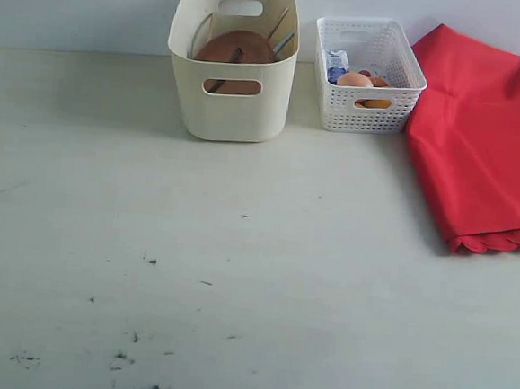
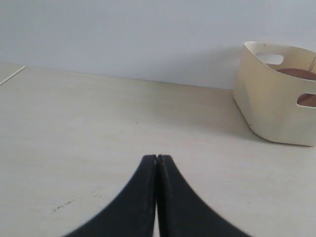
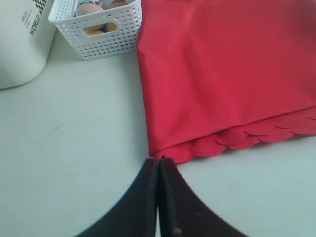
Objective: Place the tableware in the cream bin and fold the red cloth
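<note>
The cream bin (image 1: 229, 102) stands at the back of the table with the round brown plate (image 1: 237, 47) leaning inside it, and wooden chopsticks (image 1: 279, 20) stick up behind the plate. The red cloth (image 1: 481, 131) lies folded flat at the right, its scalloped edge (image 3: 247, 140) toward the front. My right gripper (image 3: 158, 159) is shut and empty, its tips just short of the cloth's (image 3: 222, 69) near corner. My left gripper (image 2: 157, 157) is shut and empty over bare table, well to the side of the cream bin (image 2: 269, 98). Neither arm shows plainly in the exterior view.
A white lattice basket (image 1: 368, 77) with an egg (image 1: 354, 79) and other food stands between the bin and the cloth, close to both. It also appears in the right wrist view as the basket (image 3: 98, 29). Dark specks mark the tabletop (image 1: 139, 356) at the front left.
</note>
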You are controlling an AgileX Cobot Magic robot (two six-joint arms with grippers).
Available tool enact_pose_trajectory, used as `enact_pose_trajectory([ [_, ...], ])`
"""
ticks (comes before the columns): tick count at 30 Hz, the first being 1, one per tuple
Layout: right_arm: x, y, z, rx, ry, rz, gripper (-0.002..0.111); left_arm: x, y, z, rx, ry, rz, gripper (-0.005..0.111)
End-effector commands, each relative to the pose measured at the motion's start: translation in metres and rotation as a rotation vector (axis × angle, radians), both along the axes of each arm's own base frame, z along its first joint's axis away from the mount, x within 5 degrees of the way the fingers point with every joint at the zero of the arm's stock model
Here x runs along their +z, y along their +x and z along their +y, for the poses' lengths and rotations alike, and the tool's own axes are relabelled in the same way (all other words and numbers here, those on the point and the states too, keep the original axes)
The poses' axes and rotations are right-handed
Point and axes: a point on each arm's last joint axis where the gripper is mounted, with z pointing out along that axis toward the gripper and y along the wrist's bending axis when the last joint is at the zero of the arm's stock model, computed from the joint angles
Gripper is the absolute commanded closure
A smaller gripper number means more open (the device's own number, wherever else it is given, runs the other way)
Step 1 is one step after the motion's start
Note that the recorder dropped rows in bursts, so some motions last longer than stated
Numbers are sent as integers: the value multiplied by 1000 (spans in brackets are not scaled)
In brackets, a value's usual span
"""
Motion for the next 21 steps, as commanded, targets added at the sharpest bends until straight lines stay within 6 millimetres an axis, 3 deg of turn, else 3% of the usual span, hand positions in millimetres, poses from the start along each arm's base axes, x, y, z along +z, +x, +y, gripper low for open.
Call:
enact_pose_trajectory([
  [1,-22,-19,-2,44,-52,-69,108,1,0,0,3,5,-10,104],
  [11,-20,-25,-2,41,-38,-150,108,1,0,0,3,5,-10,104],
  [17,6,-47,-5,53,-64,-416,108,1,0,0,3,5,-10,104],
  [21,-2,-59,-7,82,-140,-474,108,1,0,0,3,5,-10,104],
])
